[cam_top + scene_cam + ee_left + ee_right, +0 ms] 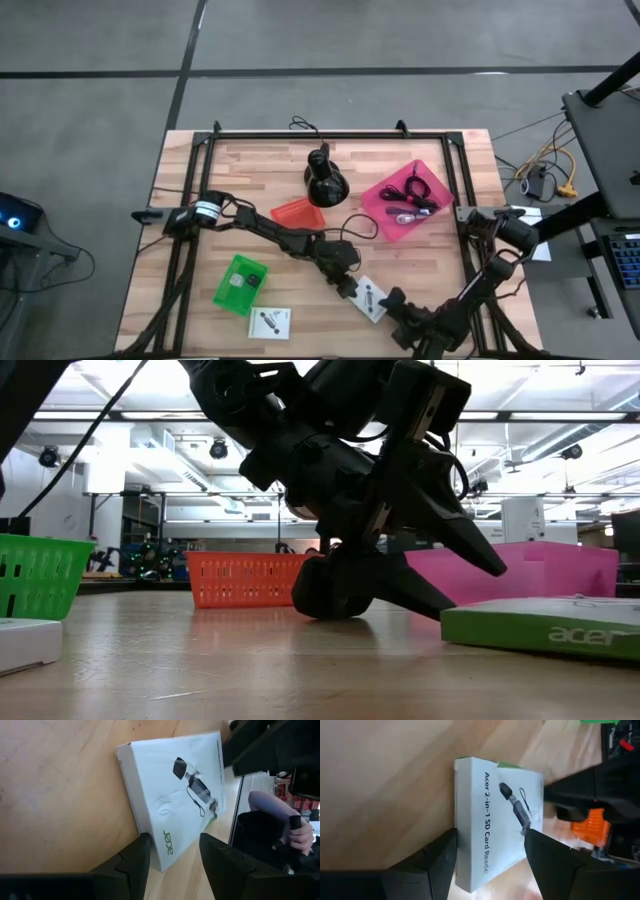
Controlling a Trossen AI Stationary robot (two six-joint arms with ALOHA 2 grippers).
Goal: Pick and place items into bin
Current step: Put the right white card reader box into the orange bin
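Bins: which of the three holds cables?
The pink bin, right of the black stand, holds dark coiled cables. The orange bin looks empty; the green bin holds a card.

A white Acer card-reader box (370,298) with a green edge lies flat on the wooden bench near the front, a second white box (270,322) lies to its left, and black cables (412,192) rest inside the pink bin (385,222).
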